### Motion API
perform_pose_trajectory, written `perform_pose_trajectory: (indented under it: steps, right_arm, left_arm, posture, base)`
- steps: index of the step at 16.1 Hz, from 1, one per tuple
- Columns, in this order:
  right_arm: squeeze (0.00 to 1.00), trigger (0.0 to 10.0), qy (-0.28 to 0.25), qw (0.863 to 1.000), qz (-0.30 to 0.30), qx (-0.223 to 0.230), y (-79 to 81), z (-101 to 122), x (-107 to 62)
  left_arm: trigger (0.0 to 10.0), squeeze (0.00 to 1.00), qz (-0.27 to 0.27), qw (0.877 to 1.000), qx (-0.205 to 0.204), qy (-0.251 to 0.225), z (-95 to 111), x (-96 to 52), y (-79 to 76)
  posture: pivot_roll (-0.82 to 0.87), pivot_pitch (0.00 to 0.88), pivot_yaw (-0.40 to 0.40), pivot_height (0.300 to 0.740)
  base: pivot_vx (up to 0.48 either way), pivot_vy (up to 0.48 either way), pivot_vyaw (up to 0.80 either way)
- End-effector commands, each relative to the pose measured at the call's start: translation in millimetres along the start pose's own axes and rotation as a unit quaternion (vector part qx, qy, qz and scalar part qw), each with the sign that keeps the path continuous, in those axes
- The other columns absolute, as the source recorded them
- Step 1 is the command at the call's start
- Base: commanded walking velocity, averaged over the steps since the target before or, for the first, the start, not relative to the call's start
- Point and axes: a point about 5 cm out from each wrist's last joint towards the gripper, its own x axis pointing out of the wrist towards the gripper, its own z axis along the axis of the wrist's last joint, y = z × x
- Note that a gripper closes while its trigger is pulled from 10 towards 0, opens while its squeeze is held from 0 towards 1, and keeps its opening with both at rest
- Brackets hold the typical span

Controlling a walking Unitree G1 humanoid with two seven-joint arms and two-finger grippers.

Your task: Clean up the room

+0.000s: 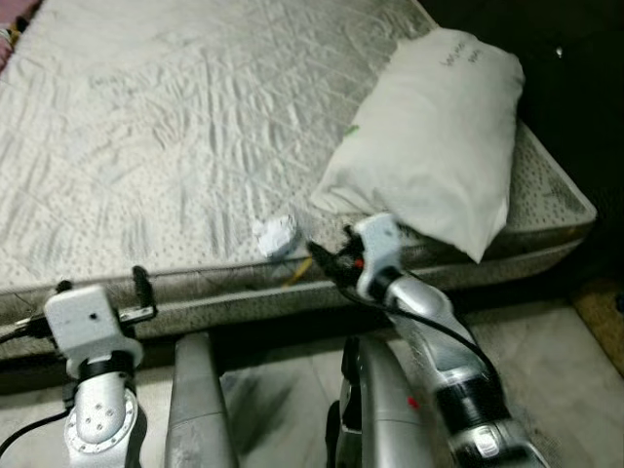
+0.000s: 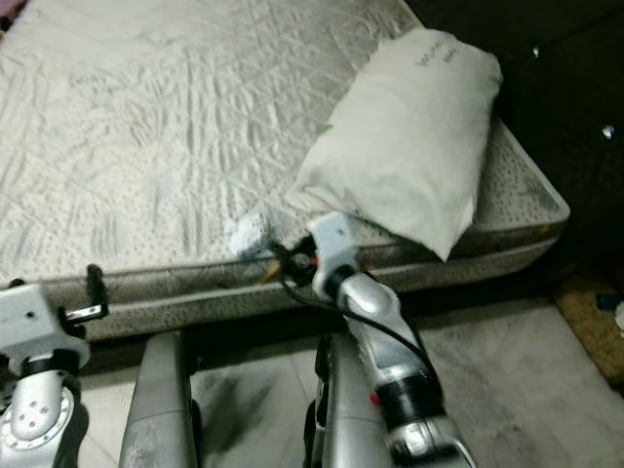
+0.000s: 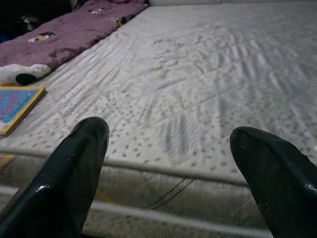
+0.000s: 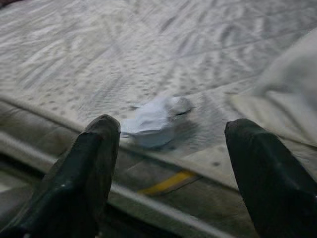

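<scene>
Right wrist view puts the right gripper with its fingers spread wide, aimed at a small crumpled white wad, perhaps tissue, lying on the mattress near its front edge, just beside the pillow's corner. The step in hand looks like the approach to pick it up; next it must ease forward until the fingers straddle the wad, then close. The left gripper hangs open before the mattress edge. Blur keeps the wad's material uncertain.
</scene>
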Motion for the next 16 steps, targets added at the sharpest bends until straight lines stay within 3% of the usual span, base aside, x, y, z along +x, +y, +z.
perform_pose_trajectory:
  steps: [1, 6, 8, 12, 16]
  right_arm:
    - [0.00, 10.0, -0.006, 1.000, 0.005, 0.001, -1.9, 3.0, 7.6]
    - [0.00, 10.0, -0.011, 0.999, 0.036, 0.038, 14.5, 11.3, 32.7]
    - [0.00, 10.0, -0.017, 0.998, 0.060, 0.022, 23.6, 11.0, 35.8]
    - [0.00, 10.0, -0.015, 0.999, 0.042, 0.029, 19.8, 5.3, 38.6]
    - [0.00, 10.0, -0.028, 1.000, 0.015, 0.000, 18.8, 8.1, 44.7]
  left_arm:
    - [10.0, 0.00, 0.007, 1.000, 0.015, -0.008, 7.3, -2.6, 4.2]
    - [10.0, 0.00, 0.020, 0.999, 0.026, -0.006, 12.7, -12.2, 8.4]
    - [10.0, 0.00, 0.019, 1.000, 0.022, 0.004, 8.2, -16.1, 2.7]
    - [10.0, 0.00, 0.015, 1.000, 0.019, 0.011, 8.5, -17.5, -1.2]
    - [10.0, 0.00, 0.011, 1.000, 0.027, 0.010, 7.6, -18.3, -3.8]
  posture:
    - [0.11, 0.187, -0.076, 0.536]
    - [0.16, 0.225, -0.095, 0.536]
    - [0.16, 0.221, -0.100, 0.536]
    - [0.18, 0.209, -0.107, 0.536]
    - [0.20, 0.177, -0.104, 0.536]
  base:
    - [0.000, 0.000, 0.00]
    - [0.000, 0.000, 0.00]
    - [0.000, 0.000, 0.80]
    - [0.000, 0.000, 0.20]
    - [0.000, 0.000, 0.79]
